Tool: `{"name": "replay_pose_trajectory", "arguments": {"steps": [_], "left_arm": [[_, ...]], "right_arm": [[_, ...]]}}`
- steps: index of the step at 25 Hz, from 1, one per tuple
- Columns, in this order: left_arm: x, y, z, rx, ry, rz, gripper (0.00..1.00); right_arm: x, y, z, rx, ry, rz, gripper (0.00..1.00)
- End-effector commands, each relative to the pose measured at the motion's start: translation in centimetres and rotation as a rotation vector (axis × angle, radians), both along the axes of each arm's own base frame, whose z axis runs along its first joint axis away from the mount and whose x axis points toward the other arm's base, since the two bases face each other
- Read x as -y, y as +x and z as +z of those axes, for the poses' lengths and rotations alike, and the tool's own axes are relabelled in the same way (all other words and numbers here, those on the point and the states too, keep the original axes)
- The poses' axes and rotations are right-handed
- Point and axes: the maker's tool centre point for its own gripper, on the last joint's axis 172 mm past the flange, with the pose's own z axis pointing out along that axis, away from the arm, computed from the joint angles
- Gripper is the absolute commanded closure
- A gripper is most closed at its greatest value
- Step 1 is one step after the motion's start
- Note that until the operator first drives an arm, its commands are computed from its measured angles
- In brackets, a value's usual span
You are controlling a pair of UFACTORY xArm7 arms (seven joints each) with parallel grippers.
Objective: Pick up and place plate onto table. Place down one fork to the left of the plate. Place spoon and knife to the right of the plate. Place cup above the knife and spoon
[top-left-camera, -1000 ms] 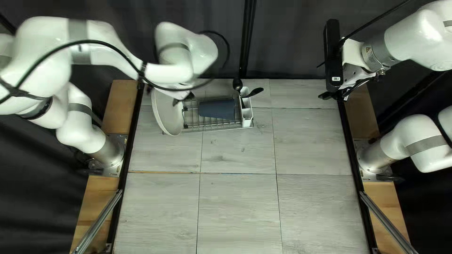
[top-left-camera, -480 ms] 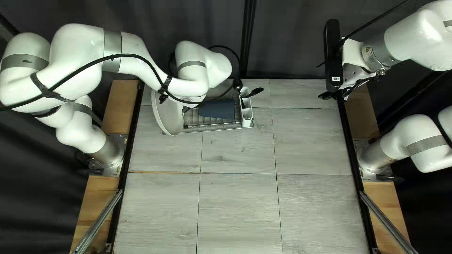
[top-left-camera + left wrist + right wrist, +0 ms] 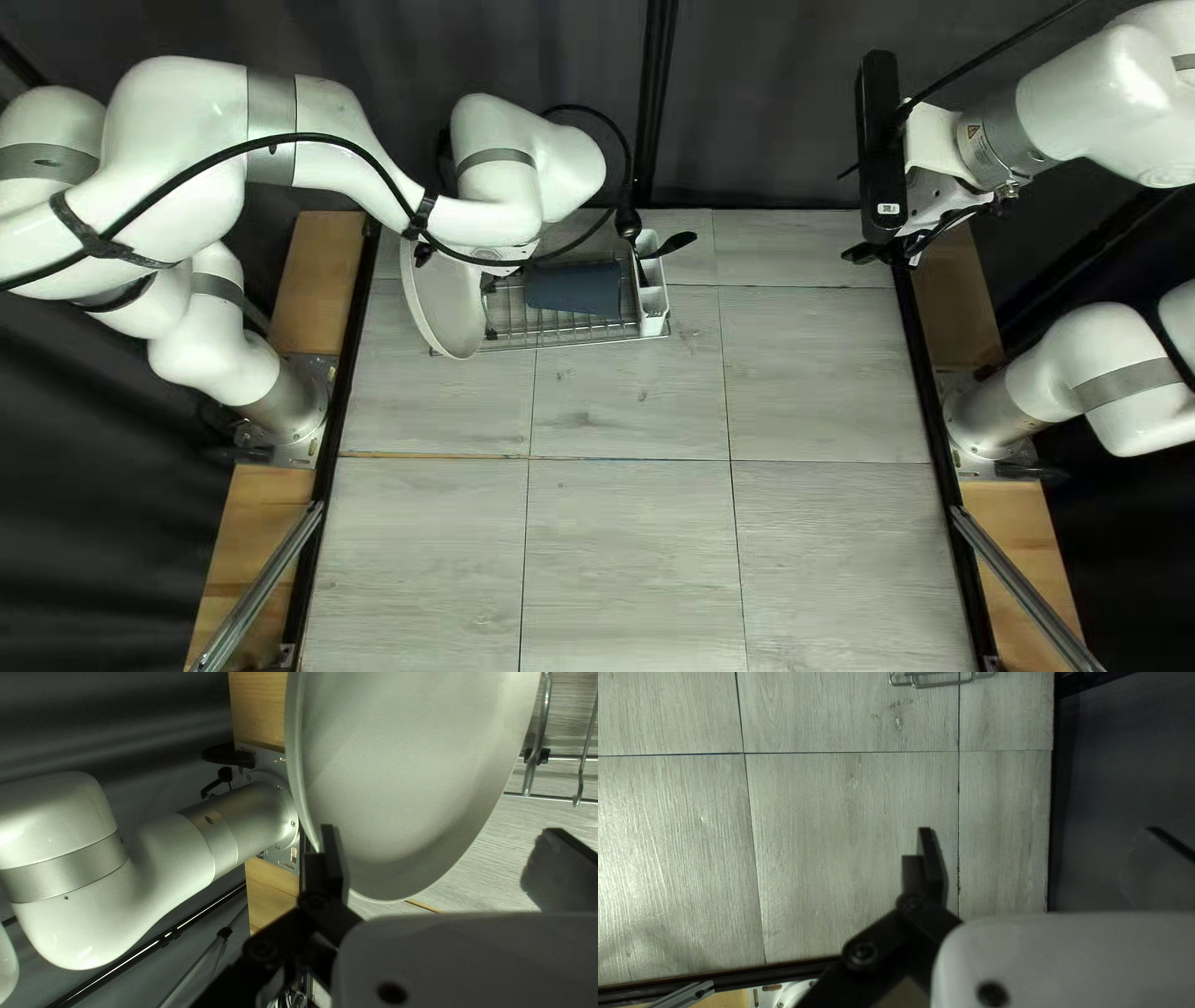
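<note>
The plate (image 3: 443, 305) stands steeply tilted at the left end of a wire rack (image 3: 567, 334), toward the table's far left. The left gripper (image 3: 456, 269) is over the plate's upper part, its fingers apart, with the plate's rim between them; whether one finger touches the rim I cannot tell. Right of the plate, the dark blue cup (image 3: 573, 289) lies on its side in the rack. At the rack's right end, a white holder (image 3: 654, 305) contains dark cutlery (image 3: 674, 244). The right gripper (image 3: 886, 253) is above the table's far right edge, fingers apart.
</note>
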Motion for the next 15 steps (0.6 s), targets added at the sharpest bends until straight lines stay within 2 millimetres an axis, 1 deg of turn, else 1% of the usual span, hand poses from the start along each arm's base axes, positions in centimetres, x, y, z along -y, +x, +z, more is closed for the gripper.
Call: {"name": "replay_pose_trajectory", "arguments": {"steps": [1, 5, 7, 11, 15], "left_arm": [[0.2, 0.1, -0.2, -0.005, -0.01, 0.029, 0.0], [0.0, -0.6, 0.7, -0.042, 0.016, 0.064, 0.0], [-0.2, -1.2, 1.1, -0.061, 0.034, 0.085, 0.0], [-0.7, -3.3, 1.8, -0.083, 0.05, 0.118, 0.0], [-0.7, -4.4, 2.1, -0.096, 0.048, 0.126, 0.0]], "right_arm": [[0.0, 0.0, 0.0, 0.0, 0.0, 0.0, 0.0], [0.0, 0.0, 0.0, 0.0, 0.0, 0.0, 0.0], [0.0, 0.0, 0.0, 0.0, 0.0, 0.0, 0.0], [0.0, 0.0, 0.0, 0.0, 0.0, 0.0, 0.0], [0.0, 0.0, 0.0, 0.0, 0.0, 0.0, 0.0]]}}
